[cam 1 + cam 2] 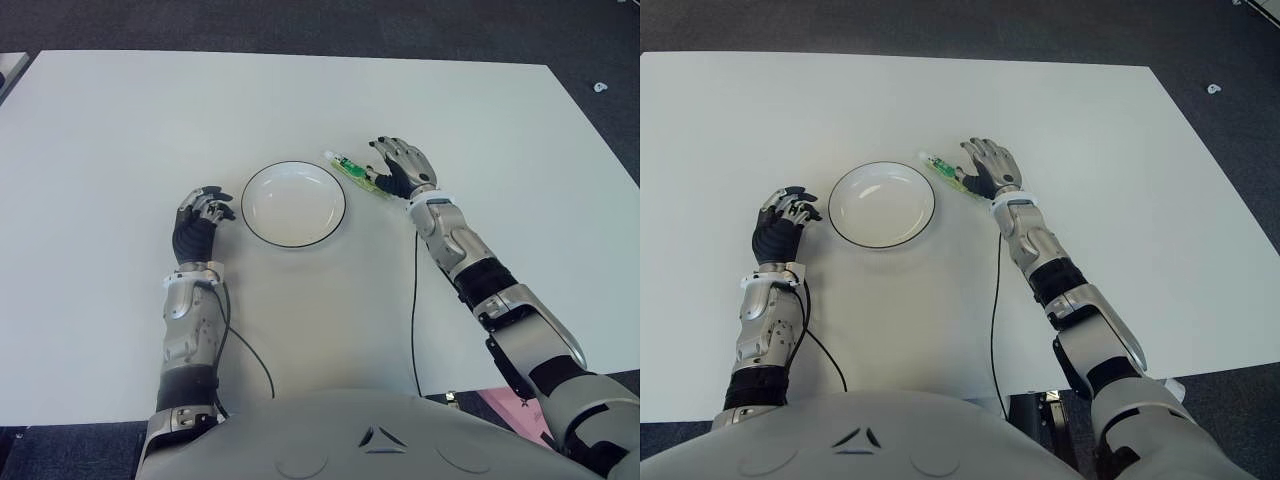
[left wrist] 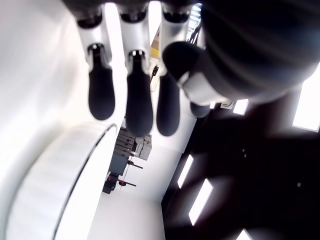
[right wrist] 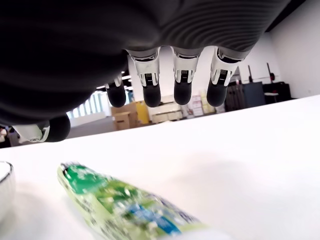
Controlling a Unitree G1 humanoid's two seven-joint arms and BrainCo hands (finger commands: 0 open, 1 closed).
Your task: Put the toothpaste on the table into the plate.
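Toothpaste [image 1: 355,172] lies flat on the counter [image 1: 120,130], just beside the plate [image 1: 293,204] on its right and not yet in it. My right hand [image 1: 398,166] sits over the tube's near end with fingers [image 3: 182,92] spread wide above it, holding nothing; in its wrist view I see clear air between fingertips and tube. My left hand [image 1: 199,222] shows just left of the plate, fingers loosely curled and empty.

My worry is the close. The tube is low and slick-looking, so fingers coming down could skid it along the counter or knock it against the plate rim instead of wrapping it. A grip taken on the very end might let the cap end droop and catch the rim on the way over.

From the head cameras my hand covers the tube's near end, so I can't judge where thumb and tube meet. The wrist view cuts off that end too.
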